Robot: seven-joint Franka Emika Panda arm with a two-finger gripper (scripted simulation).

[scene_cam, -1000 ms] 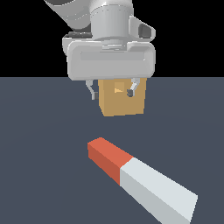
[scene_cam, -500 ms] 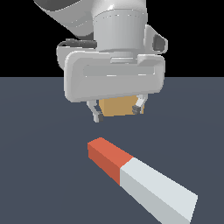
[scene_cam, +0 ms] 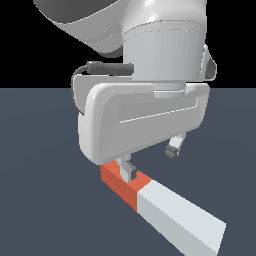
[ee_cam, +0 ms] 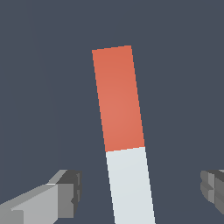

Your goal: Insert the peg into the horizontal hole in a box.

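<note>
The end effector (scene_cam: 151,159) hangs above the peg (scene_cam: 160,206) w/ fingers spread wide and nothing between them. The peg lies flat on the dark table (scene_cam: 45,200); in the wrist view it runs between the two fingertips (ee_cam: 65,194), touching neither. The fingertips sit roughly over the red/white boundary, prob. not yet down at peg level. Box hidden behind the arm in the exterior view
</note>
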